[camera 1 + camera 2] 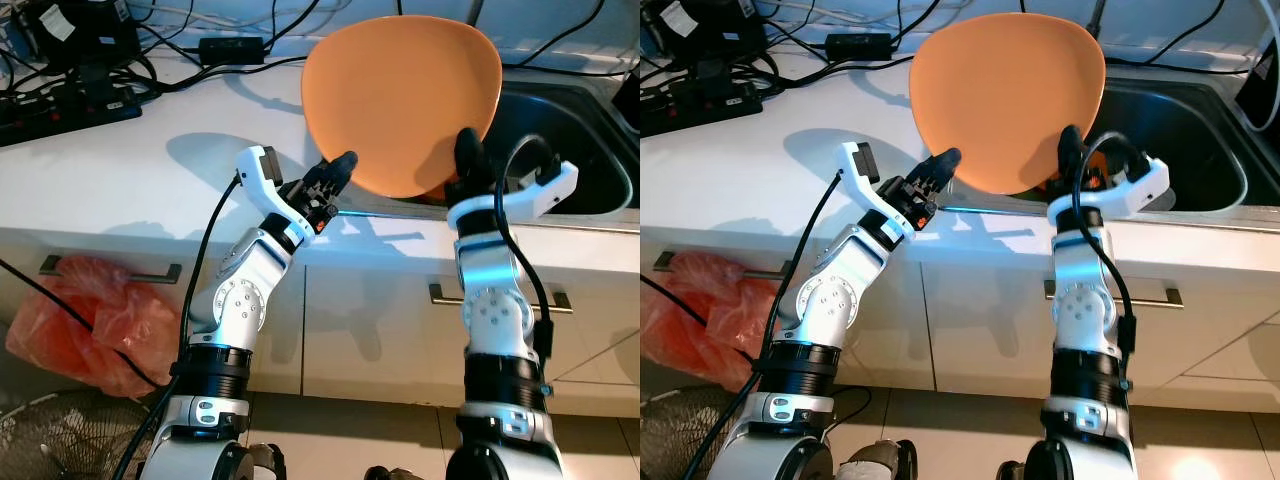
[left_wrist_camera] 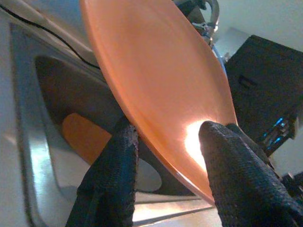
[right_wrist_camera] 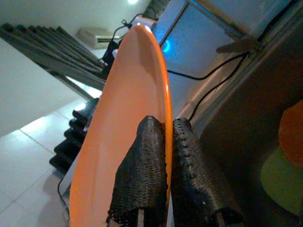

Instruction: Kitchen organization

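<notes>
- One orange plate (image 1: 400,100), smooth and roundish, stands raised on edge above the white desk (image 1: 120,170) and the left rim of the steel sink (image 1: 575,140).
- One tool holds it. The right tool (image 3: 165,156) pinches the plate's lower rim, its two woven black fingers pressed against either face.
- The left tool (image 2: 165,161) has its fingers spread, straddling the plate's lower left edge.
- Both silver arms reach upward from below the desk front.
- One red plastic bag (image 1: 85,320) hangs crumpled from a drawer handle.
</notes>
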`<state>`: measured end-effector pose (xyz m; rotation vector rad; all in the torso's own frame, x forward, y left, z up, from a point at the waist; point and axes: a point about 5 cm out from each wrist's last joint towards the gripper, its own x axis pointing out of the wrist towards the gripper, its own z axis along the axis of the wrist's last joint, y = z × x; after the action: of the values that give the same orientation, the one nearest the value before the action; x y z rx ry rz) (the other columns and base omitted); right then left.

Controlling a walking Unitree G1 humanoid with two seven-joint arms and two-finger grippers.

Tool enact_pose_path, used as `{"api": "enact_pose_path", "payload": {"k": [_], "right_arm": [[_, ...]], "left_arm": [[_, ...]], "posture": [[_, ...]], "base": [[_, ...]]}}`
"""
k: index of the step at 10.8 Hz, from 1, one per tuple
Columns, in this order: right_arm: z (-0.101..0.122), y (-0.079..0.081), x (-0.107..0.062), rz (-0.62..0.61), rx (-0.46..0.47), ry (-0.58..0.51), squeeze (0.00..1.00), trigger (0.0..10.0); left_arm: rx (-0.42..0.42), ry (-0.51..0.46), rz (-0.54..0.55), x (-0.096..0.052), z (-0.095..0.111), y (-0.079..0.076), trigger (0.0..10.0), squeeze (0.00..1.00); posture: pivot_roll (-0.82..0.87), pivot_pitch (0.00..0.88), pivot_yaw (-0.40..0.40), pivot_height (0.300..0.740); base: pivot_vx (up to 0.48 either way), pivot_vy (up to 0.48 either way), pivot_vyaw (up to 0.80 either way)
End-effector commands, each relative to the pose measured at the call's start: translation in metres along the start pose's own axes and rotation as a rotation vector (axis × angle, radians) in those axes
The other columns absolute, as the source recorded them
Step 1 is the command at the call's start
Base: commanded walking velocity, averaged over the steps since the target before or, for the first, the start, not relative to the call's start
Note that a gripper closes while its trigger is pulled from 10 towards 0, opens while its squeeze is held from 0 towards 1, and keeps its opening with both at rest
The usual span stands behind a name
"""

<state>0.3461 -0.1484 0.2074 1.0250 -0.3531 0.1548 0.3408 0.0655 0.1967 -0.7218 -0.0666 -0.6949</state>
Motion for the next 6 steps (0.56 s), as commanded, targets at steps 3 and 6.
{"api": "enact_pose_path", "payload": {"k": [3,6], "right_arm": [[0.0098,0.0010,0.0082,-0.027,0.044,-0.054,0.00,0.0],[0.0118,0.0008,0.0107,-0.045,0.101,-0.068,0.00,0.0]], "left_arm": [[0.056,0.017,-0.061,0.0012,0.0001,-0.0103,10.0,0.00],[0.079,0.040,-0.060,0.0021,-0.0042,-0.0111,10.0,0.00]], "posture": [[0.10,0.051,0.000,0.740],[0.10,0.051,0.000,0.740]], "base": [[0.000,0.000,0.00],[0.000,0.000,0.00]]}}
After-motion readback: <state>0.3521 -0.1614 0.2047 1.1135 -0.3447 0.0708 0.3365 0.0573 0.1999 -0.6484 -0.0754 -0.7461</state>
